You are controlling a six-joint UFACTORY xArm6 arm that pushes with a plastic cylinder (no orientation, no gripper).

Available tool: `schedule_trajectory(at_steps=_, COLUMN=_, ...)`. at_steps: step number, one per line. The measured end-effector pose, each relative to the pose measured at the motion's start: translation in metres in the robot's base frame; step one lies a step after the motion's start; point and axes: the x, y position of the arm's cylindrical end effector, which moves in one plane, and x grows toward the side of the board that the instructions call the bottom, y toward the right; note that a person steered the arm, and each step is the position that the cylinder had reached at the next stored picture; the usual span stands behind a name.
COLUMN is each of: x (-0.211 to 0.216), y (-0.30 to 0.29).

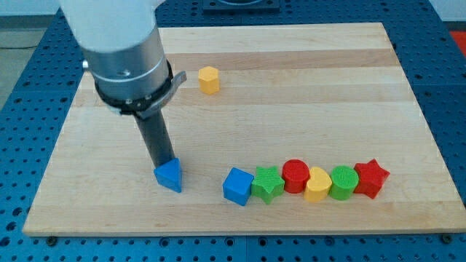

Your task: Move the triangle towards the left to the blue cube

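A blue triangle (170, 175) lies on the wooden board (291, 87) at the view's lower left. My tip (159, 167) touches the triangle's upper-left edge. A blue cube (237, 186) sits to the triangle's right, with a gap between them. The cube is the left end of a row of blocks.
To the right of the blue cube run a green star (268, 183), a red cylinder (295, 175), a yellow heart (317, 184), a green cylinder (343, 182) and a red star (370, 178). A yellow hexagon (209, 79) sits near the view's top.
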Motion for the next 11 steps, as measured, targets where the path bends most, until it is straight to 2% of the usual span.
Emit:
schedule_trajectory(at_steps=5, x=0.065, y=-0.01)
schedule_trajectory(at_steps=11, x=0.05, y=0.038)
